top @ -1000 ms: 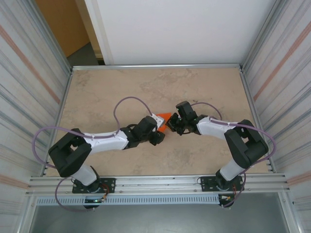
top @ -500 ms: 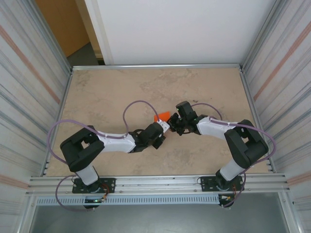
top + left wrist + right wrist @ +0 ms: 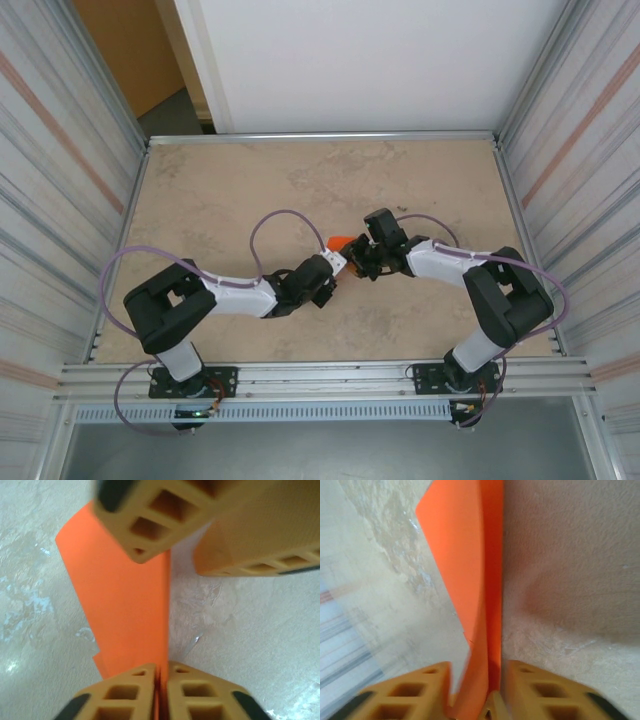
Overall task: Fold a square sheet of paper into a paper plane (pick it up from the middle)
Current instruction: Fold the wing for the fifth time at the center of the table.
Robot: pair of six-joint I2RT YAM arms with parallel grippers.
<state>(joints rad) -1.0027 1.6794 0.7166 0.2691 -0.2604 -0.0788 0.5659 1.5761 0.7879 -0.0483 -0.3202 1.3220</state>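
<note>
Two grippers meet tip to tip near the middle of the table [image 3: 220, 190]. The paper plane [image 3: 340, 241] sits right at that meeting point, a small orange wedge poking out just beyond both sets of fingertips. The left gripper [image 3: 161, 672] is pressed together on it. In its wrist view the two tan fingers [image 3: 210, 700] close flat against each other, with only the thin orange edge caught between them and no gap showing. From that pinch the paper runs straight away from the claw as a folded flap with a sharp crease along its right side. It widens to the left of the claw's centre line and ends in a corner far ahead and to the left. The right gripper [image 3: 172, 555] faces the left one from the far end of the paper with its fingers spread. One finger overlaps the orange flap and the other is off to the side over bare table, with table surface showing between that finger and the crease. The right wrist view shows the same spread: the fingers [image 3: 545, 695] stand apart on either side of the folded paper. The paper rises between them and stretches ahead of the claw, leaning toward its left. Whether either right finger touches the paper cannot be told.
</note>
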